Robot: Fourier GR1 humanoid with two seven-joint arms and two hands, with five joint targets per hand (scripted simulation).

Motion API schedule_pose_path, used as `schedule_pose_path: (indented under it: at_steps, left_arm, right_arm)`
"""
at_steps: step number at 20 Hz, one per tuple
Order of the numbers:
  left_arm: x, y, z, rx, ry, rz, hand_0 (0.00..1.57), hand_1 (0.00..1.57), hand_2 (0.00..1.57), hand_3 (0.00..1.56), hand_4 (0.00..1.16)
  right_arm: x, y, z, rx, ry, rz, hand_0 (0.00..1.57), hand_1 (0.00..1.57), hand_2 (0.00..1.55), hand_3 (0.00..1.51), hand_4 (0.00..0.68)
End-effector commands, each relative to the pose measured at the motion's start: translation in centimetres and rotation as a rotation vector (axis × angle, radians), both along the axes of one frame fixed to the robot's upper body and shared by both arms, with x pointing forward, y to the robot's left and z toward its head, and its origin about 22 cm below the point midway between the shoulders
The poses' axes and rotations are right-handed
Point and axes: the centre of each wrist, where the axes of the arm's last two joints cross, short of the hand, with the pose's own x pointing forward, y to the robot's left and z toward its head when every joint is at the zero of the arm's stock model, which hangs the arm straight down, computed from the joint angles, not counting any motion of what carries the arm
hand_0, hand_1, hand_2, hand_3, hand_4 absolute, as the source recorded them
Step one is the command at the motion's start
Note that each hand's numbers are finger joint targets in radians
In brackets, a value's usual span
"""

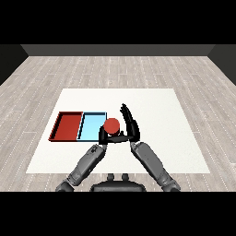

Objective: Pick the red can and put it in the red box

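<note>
Head view, left robot hand point(130, 124) curled round red can point(111, 125), beside light blue tray point(90, 127), red tray point(68, 126) beyond.

The round red can's point(111, 125) lower body is hidden behind both black hands; the light blue tray's point(91, 125) three-o'clock edge is covered too.

The red can point(111, 125) shows its round top, at the middle of the light blue tray's right edge. The red tray point(67, 126), shallow and rectangular, lies flat, touching the blue tray's left side.
</note>
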Motion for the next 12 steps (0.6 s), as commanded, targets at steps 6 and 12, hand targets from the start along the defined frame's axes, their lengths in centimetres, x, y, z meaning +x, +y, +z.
schedule_pose_path:
  at_steps: [6, 12]
  left_arm:
    - [0.3, 1.3, 1.8, 0.010, -0.026, 0.030, 1.57, 1.57, 1.56, 1.47, 1.13]
    - [3.4, 5.8, 2.9, 0.028, -0.045, 0.102, 1.57, 1.57, 1.57, 1.48, 1.13]
  right_arm:
    - [-2.7, -4.2, 0.3, 0.067, -0.037, -0.029, 0.00, 0.00, 0.00, 0.00, 0.000]
    - [-5.8, -9.3, 0.8, 0.105, -0.059, -0.033, 0.00, 0.00, 0.00, 0.00, 0.000]
